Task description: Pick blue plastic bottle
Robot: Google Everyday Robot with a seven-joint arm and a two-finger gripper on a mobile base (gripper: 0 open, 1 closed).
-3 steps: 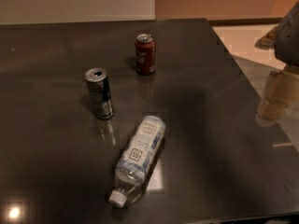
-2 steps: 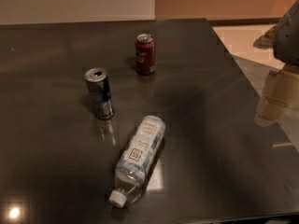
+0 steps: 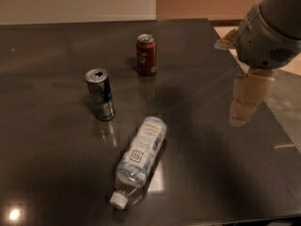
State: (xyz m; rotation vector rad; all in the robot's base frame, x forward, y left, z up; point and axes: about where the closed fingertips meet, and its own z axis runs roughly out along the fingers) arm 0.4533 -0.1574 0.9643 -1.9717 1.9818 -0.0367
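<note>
The blue plastic bottle (image 3: 140,157) lies on its side on the dark table (image 3: 56,173), near the front centre. It is clear, with a white and pale-blue label and a white cap pointing toward the front edge. My gripper (image 3: 243,108) hangs from the grey arm (image 3: 270,32) above the table's right side. It is well to the right of the bottle, apart from it, and holds nothing that I can see.
A silver-and-blue can (image 3: 99,94) stands upright behind and left of the bottle. A red soda can (image 3: 146,54) stands upright farther back. The table's right edge (image 3: 282,131) runs just beside the gripper, with a pale floor beyond it.
The arm and gripper have moved left, in over the table's right side. The bottle and both cans have not moved.
</note>
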